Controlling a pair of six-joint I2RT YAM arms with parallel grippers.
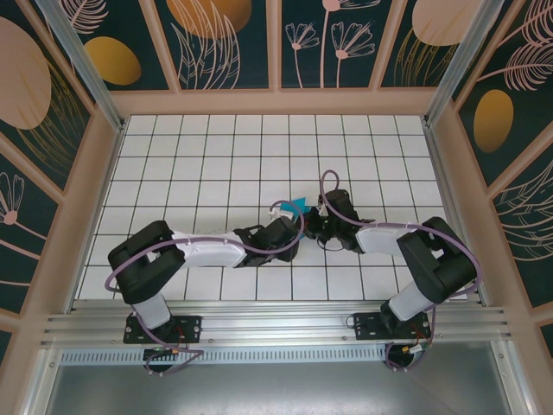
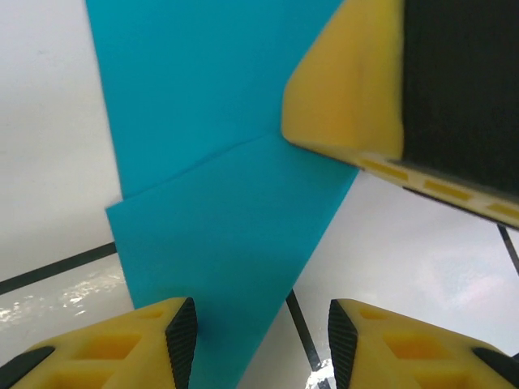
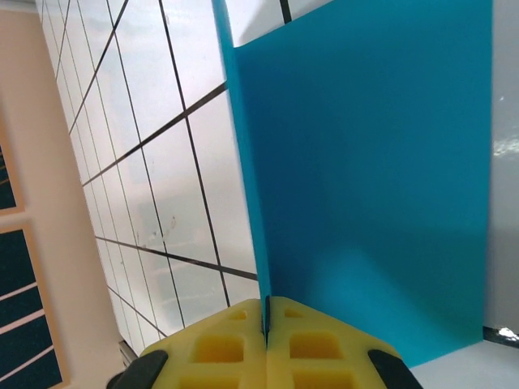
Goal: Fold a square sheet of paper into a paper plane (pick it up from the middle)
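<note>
Seeing right gripper [image 3: 266, 324] clamped tight on edge of teal sheet [image 3: 365, 178], pads fully together around it. Left gripper [image 2: 262, 332] jaws apart, sheet's lower corner lying in the gap beside one pad [image 2: 182, 336] (not pinched). Diagonal fold line across the sheet. Both grippers nose to nose at middle of tiled table [image 1: 216, 156], sheet between them.

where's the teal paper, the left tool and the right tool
teal paper [image 2: 219, 235]: left wrist view, on its overlapping lower layer
left tool [image 2: 261, 334]: left wrist view, midway between its open fingertips
right tool [image 3: 266, 312]: right wrist view, where its shut fingertips pinch the paper
</note>
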